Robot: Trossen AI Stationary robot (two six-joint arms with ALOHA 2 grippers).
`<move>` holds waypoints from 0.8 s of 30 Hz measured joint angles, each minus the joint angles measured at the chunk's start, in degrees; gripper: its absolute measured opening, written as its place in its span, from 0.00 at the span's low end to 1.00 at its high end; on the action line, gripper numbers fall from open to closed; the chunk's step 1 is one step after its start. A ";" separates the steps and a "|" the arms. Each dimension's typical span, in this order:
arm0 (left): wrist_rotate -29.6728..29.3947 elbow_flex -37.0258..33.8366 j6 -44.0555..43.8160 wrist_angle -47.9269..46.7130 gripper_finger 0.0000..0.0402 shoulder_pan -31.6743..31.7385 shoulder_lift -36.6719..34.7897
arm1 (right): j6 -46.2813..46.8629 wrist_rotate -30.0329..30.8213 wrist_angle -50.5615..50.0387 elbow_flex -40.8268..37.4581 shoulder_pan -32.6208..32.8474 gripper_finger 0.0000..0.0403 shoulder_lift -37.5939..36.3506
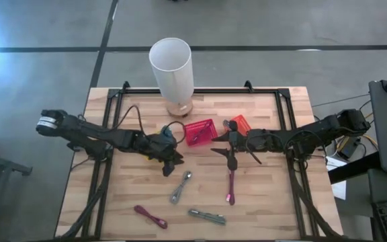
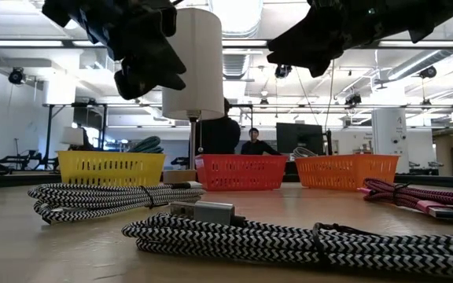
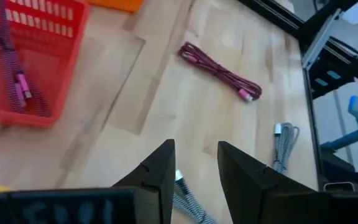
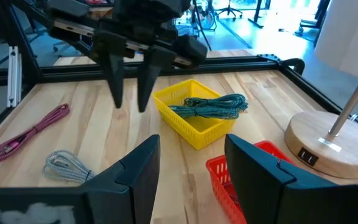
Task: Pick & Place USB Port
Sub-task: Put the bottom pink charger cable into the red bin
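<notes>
Closest to the low camera lies a black-and-white braided USB cable (image 2: 289, 240), coiled on the tabletop (image 1: 281, 202) with its metal plug (image 2: 203, 211) pointing left; a second striped coil (image 2: 108, 196) sits behind it to the left

Seen from above, going left to right: the left arm (image 1: 106, 138) reaches in over the middle of the tabletop, its jaws part-way open with nothing between them, hanging just above and beside the striped cable (image 1: 181, 187). Near the front edge lie a magenta cable (image 1: 151, 216) and a grey cable (image 1: 207, 216), well apart from both arms. At the back stands a white lamp (image 1: 172, 70) on a round wooden base. Below the lamp comes a yellow basket (image 4: 194, 121) with a teal cable (image 4: 213, 107) in it, largely covered by the left arm from above, then a red basket (image 1: 200, 132) holding a dark cable (image 3: 14, 81), then an orange basket (image 1: 240, 123). The right arm (image 1: 314, 134) stretches in from the right, its jaws part-way open and empty above the top end of a long magenta cable (image 1: 231, 188) lying straight on the wood
</notes>
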 joint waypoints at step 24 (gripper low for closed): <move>2.58 10.26 8.88 0.39 0.28 -2.57 16.36 | -0.39 -0.52 -13.47 6.05 -3.04 0.44 -0.04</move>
